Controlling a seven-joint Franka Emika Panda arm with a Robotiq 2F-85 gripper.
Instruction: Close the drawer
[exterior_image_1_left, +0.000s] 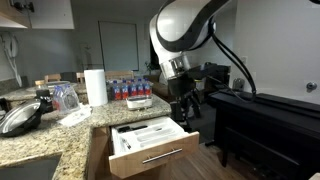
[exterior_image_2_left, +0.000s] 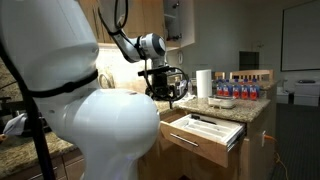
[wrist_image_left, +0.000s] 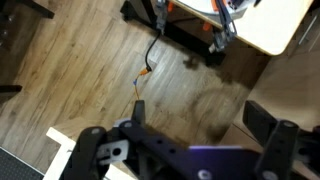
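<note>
**Sam:** What is near your drawer?

**Mia:** In an exterior view it sticks out open under the stone counter. Your gripper hangs beside it. A paper towel roll and bottles stand behind. A black table is near, with bare floor between.

**Sam:** And from another spot?

**Mia:** In an exterior view your big white arm hides a lot. The drawer is open, its white tray showing.

**Sam:** The wrist view?

**Mia:** Your fingers are wide apart, holding nothing. Below is wood floor with an orange cable. A pale corner down low is too blurry to tell.
</note>
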